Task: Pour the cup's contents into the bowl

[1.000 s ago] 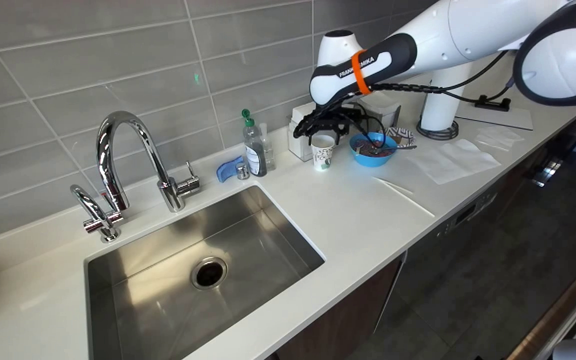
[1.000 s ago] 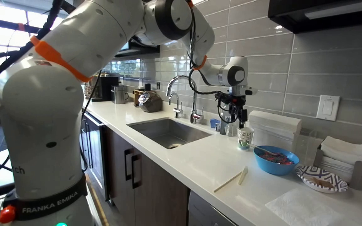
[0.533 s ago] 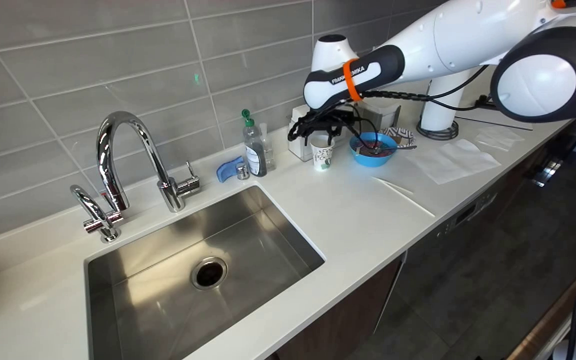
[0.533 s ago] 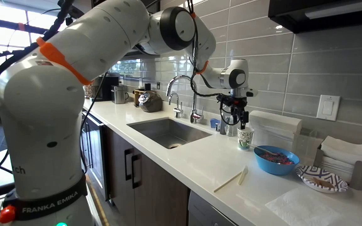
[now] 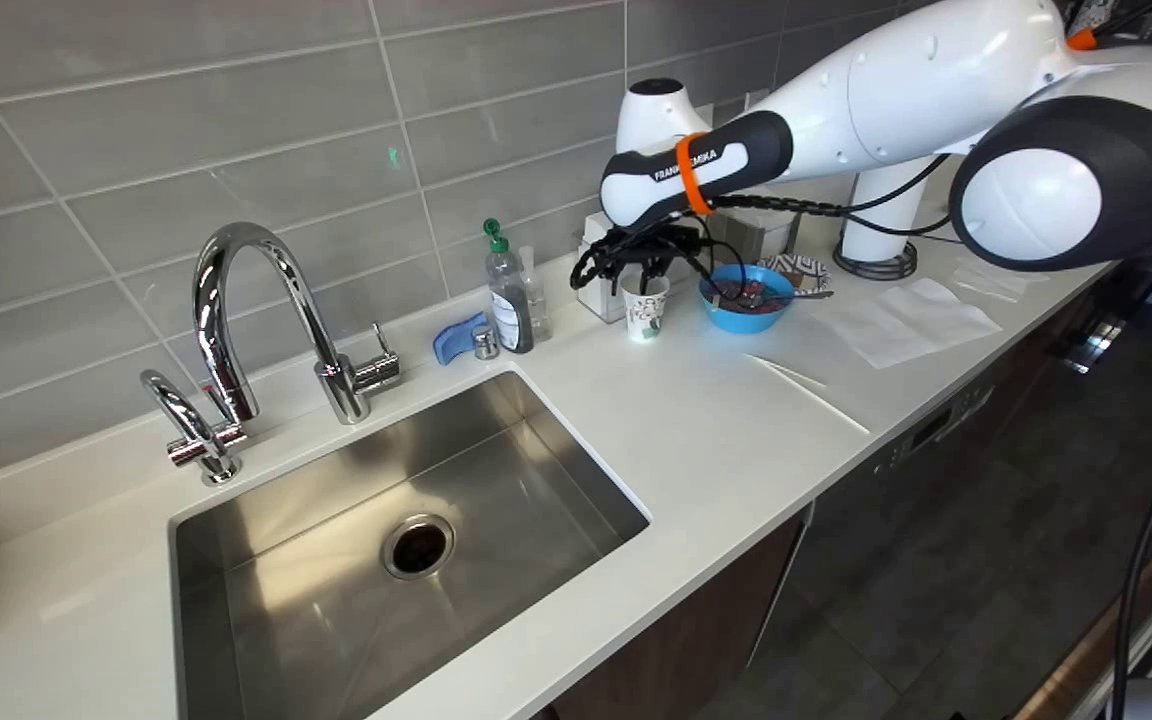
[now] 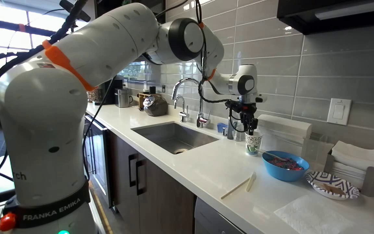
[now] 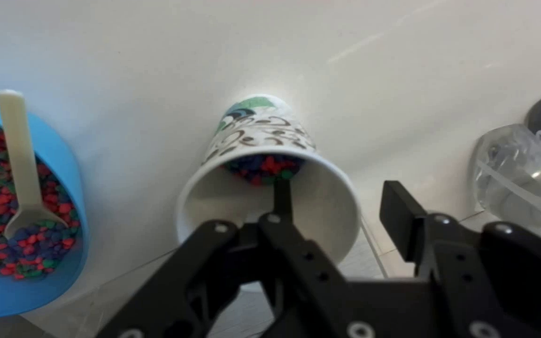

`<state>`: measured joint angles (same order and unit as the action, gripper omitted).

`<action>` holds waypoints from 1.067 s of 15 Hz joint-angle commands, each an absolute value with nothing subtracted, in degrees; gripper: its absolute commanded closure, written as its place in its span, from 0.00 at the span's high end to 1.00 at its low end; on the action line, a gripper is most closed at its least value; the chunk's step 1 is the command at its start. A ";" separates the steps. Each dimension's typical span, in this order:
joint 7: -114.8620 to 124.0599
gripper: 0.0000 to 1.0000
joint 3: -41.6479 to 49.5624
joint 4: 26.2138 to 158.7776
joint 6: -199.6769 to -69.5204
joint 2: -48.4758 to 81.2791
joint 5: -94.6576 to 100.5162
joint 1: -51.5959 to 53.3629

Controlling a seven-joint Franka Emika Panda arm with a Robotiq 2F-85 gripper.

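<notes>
The white patterned cup stands upright on the counter in both exterior views [image 5: 645,318] [image 6: 253,147]. In the wrist view the cup [image 7: 262,134] holds red, blue and green bits at its bottom. The blue bowl [image 5: 744,320] is beside it, also in an exterior view [image 6: 283,174]; in the wrist view the bowl [image 7: 21,300] holds similar bits and a pale spoon [image 7: 21,150]. My gripper [image 7: 338,202] is partly open above the cup's mouth. One finger appears over or inside the mouth; the other is outside the rim, with a gap. It also shows in both exterior views [image 5: 632,284] [image 6: 251,131].
Soap bottles [image 5: 511,300] and a boxy white towel stack [image 6: 282,130] stand close to the cup. The sink [image 5: 416,620] and tall faucet [image 5: 226,320] are nearby. Beyond the bowl are a patterned dish [image 6: 331,185] and a napkin holder [image 6: 352,162].
My gripper has moved lower, down to the cup's mouth, and its fingers look closer together. The arm has lowered with it. The cup and bowl have not moved.
</notes>
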<state>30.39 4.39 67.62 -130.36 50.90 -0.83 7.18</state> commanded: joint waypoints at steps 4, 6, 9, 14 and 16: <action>30.34 0.26 5.57 63.67 -130.63 54.63 -0.16 8.19; 30.35 0.18 5.82 63.52 -130.60 54.93 0.00 8.35; 29.95 0.00 6.07 63.43 -130.58 55.11 0.41 8.53; 29.41 0.01 6.02 65.07 -128.46 52.70 0.79 8.58; 29.73 0.01 5.59 66.47 -126.60 50.60 0.09 8.49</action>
<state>29.67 5.75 64.96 -129.92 53.33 0.65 8.11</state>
